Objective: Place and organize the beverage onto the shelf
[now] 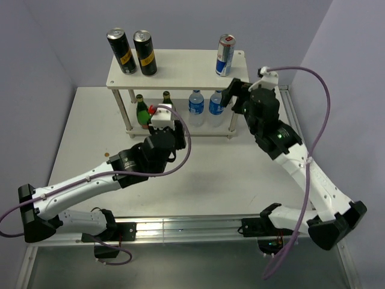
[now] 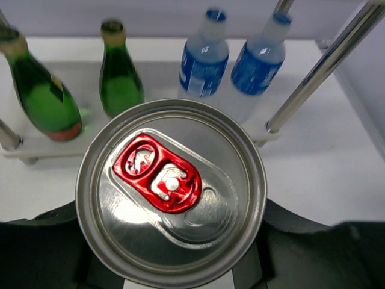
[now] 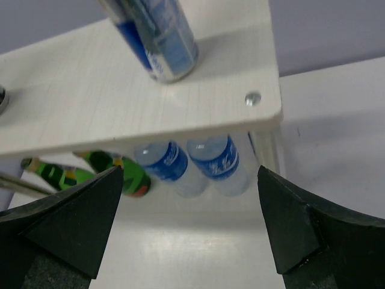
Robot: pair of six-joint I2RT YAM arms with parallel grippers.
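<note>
Judging by how things lie, the job is nearly finished: seven of the eight drinks are on the shelf and one is left.

On the table (image 1: 216,174), the shelf (image 1: 180,69) stands at the far side. Its top board is bare across the middle, between the drinks at either end.

The left arm (image 1: 90,180) reaches toward the front of the lower tier. The right arm (image 1: 301,162) reaches to the shelf's right end.

The left gripper (image 1: 157,112) is clenched round the last can (image 2: 171,192). That can is upright with its red tab up, just in front of the lower tier and not yet on either board. The right gripper (image 3: 189,180) is spread wide with nothing between its fingers, near the right corner of the top board.

Two black cans (image 1: 133,52) stand side by side at the left end of the top board. One blue can (image 1: 225,55) stands alone at the right end. The free space beside it looks like the natural spot for the last can, which would pair like with like.

On the lower board, two water bottles (image 1: 206,107) sit together on the right and two green bottles (image 2: 78,90) on the left, all upright.

What remains, as I read it, is to lift the last can up to the top board, set it next to its twin and let go.
</note>
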